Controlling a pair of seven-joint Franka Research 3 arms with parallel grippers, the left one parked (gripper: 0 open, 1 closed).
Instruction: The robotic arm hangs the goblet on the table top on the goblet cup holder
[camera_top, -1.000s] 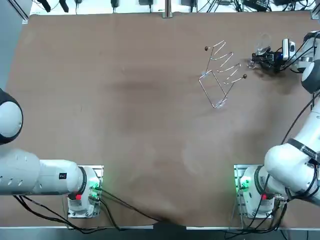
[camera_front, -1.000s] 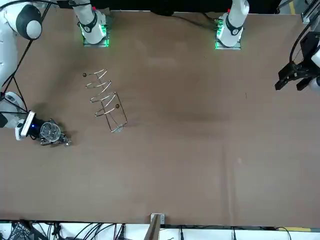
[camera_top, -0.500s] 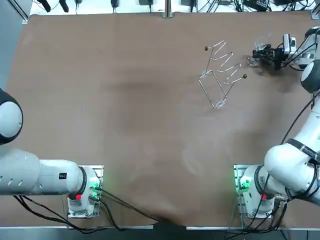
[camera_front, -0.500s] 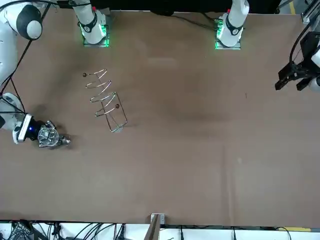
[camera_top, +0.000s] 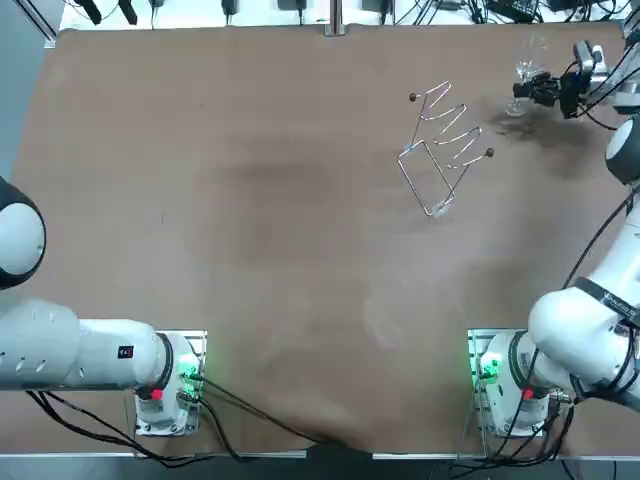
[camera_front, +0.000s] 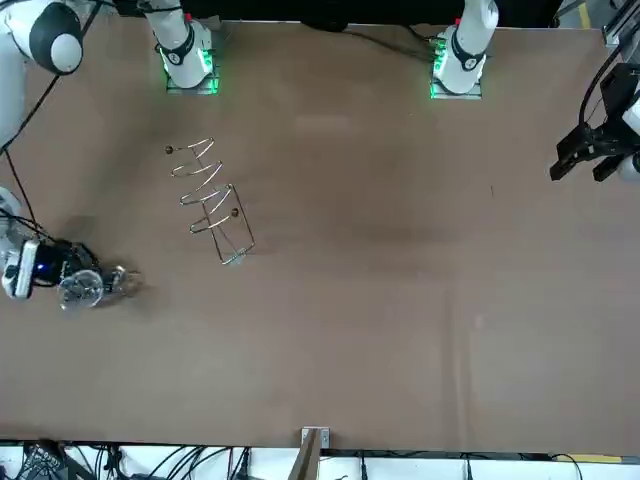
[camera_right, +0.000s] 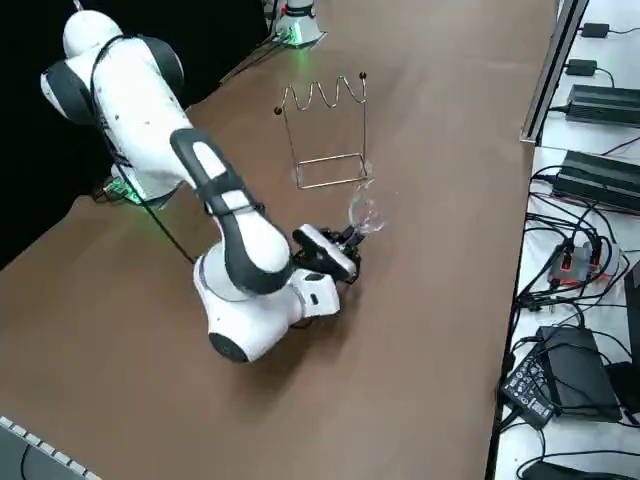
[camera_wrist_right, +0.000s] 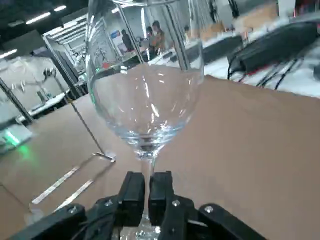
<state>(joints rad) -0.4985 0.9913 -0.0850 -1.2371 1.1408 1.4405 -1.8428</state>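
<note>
A clear glass goblet (camera_top: 526, 72) is held by its stem in my right gripper (camera_top: 537, 88), which is shut on it near the table's far right corner. In the right side view the goblet (camera_right: 366, 213) hangs above the table, bowl pointing away from the gripper (camera_right: 351, 238). The wrist view shows the bowl (camera_wrist_right: 145, 95) above the black fingers (camera_wrist_right: 133, 192) pinching the stem. The wire cup holder (camera_top: 441, 148) stands to the left of the goblet, apart from it, with a zigzag top rail (camera_right: 322, 92) and rectangular foot (camera_front: 232, 240).
The table's right edge (camera_right: 505, 290) lies close to the gripper, with cables and black power units (camera_right: 590, 180) on the bench beyond. My own arm's white links (camera_right: 240, 250) lie behind the gripper. A metal post (camera_top: 335, 20) stands at the far edge.
The gripper, shut on the goblet, has lifted it off the table and carried it toward the far right corner. The holder has not moved.
</note>
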